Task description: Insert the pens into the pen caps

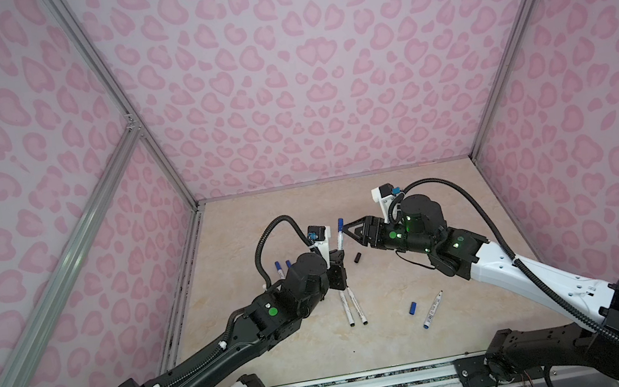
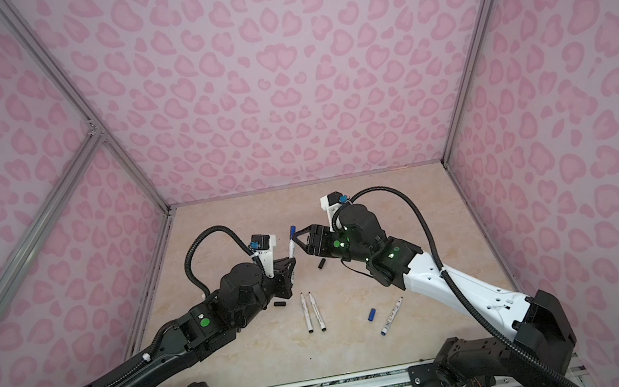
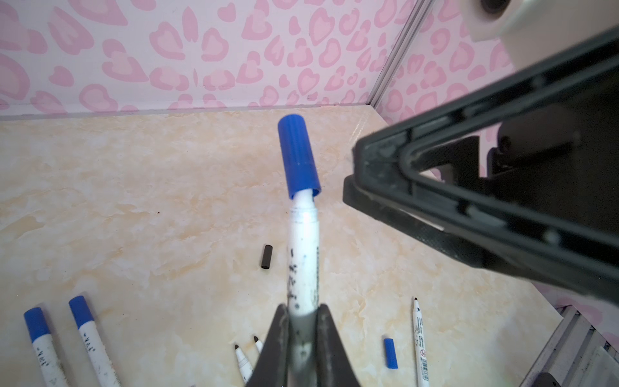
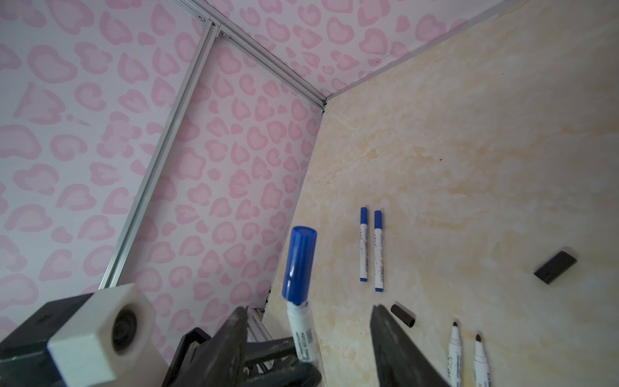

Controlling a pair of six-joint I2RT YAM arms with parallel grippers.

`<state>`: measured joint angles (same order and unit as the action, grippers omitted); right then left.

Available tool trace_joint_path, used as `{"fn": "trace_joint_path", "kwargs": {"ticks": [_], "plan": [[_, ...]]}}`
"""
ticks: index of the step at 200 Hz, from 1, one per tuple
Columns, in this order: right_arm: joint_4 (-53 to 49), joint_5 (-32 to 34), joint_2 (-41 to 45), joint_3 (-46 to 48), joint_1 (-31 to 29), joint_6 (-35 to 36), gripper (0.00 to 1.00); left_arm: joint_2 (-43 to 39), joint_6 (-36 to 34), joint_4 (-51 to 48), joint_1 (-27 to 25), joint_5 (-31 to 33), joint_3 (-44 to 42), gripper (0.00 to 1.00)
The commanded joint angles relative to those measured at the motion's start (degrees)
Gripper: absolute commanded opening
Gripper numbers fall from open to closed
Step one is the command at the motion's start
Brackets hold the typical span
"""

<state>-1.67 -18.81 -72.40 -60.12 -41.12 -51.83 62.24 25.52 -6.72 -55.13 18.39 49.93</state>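
Marble-look tabletop (image 1: 375,183), pink walls (image 1: 322,74): capping a blue pen in mid-air.
In a top view: left gripper (image 1: 337,254) clamps the held pen (image 1: 340,240) low on its light, stiff barrel, with open room above it. Left wrist: blue cap (image 3: 298,154) sits skewed; I judge it half-seated. Right wrist: right gripper (image 4: 308,310) has its jaws apart astride the pen; I'd re-pinch the slick cap mid-length.

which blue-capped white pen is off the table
The slim white-barrelled pen clamped in the left pincer, with a stubby blue plastic cap on its tip. The other two blue-capped pens lie flat on the beige marbled tabletop.
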Motion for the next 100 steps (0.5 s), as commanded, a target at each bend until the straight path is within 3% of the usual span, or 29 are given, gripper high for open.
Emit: {"fn": "trace_joint_path", "kwargs": {"ticks": [1, 39, 61, 100], "plan": [[0.0, 2.3, -0.6, -0.6, 0.0, 0.6, 0.65, 0.0, 0.1, 2.0, 0.0, -0.2, 0.2, 0.03], [2.2, 1.7, -4.4, -2.7, -0.1, -0.5, 0.65, -0.5, 0.1, 2.0, 0.0, -0.3, -0.2, 0.03], [3.0, 1.0, -6.9, -4.9, -0.2, -0.9, 0.49, -0.6, 0.2, 1.9, 0.0, -0.3, -0.3, 0.03], [3.0, 1.2, -8.9, -7.4, -0.4, -1.0, 0.42, -0.6, 0.2, 2.0, 0.0, -0.1, -0.2, 0.03]]}}
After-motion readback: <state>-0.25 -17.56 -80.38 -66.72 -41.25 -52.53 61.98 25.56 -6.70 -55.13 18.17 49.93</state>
